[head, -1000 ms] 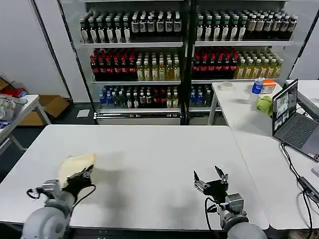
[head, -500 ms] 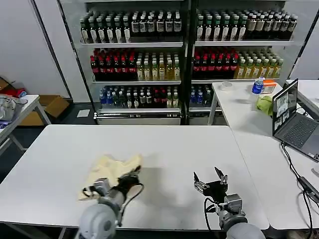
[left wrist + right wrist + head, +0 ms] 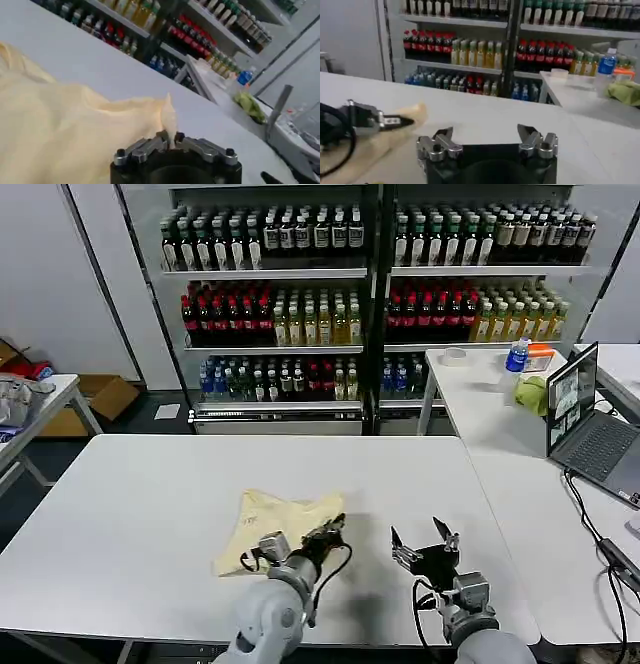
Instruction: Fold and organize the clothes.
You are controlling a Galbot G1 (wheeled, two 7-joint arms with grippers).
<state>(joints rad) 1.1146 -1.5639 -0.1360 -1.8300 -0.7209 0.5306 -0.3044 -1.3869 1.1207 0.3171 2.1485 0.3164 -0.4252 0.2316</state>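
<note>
Centrally: left gripper (image 3: 334, 529) clenched on T-shirt (image 3: 270, 526) corner; crumpled shirt trails toward robot's left across table (image 3: 130, 484). Right gripper (image 3: 424, 544), fingers spread, waits just beside, nearer free edge.

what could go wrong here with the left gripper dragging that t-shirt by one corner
The left gripper pinches only a thin peak of the cream-yellow T-shirt, so the fabric could slip free. The shirt lies bunched on the white table, so more dragging may add creases rather than spread it. The open right gripper waits close by; the arms could crowd each other.
</note>
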